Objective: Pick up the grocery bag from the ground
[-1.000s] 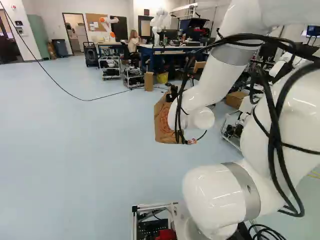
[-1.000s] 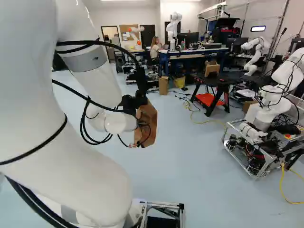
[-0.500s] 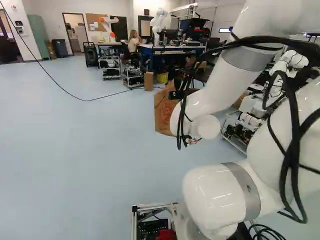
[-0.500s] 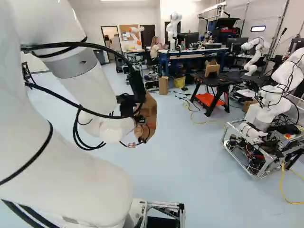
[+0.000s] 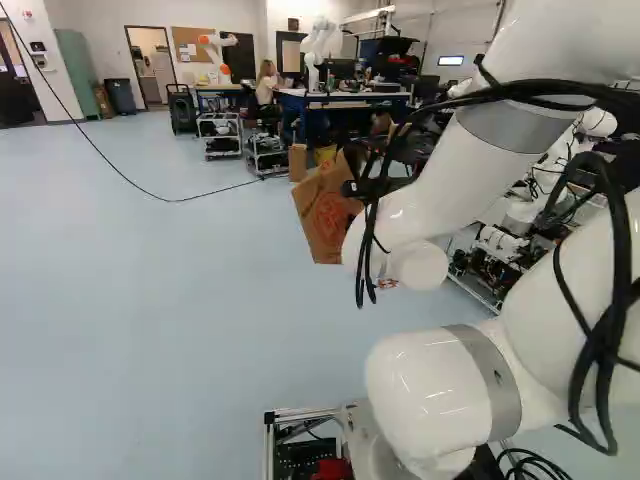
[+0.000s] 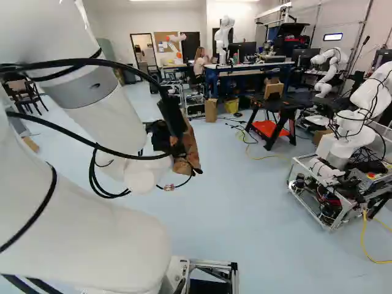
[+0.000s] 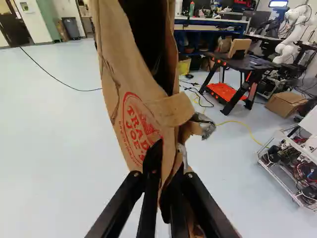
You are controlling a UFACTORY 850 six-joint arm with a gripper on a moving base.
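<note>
The pincer grips the paper bag by a narrow creased edge, so its bulk, jutting ahead toward twelve o'clock, could twist loose or tear.

A pale blue floor runs back to white walls, a blue workbench and an open doorway

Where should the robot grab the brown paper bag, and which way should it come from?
I'd pinch the paper bag at its narrow, squashed-together edge, where the tool has it now. Come straight at that edge, with one finger on each side. The paper comes close together there, but spreads wide around the dark opening farther ahead, which would probably be harder to pinch.
</note>
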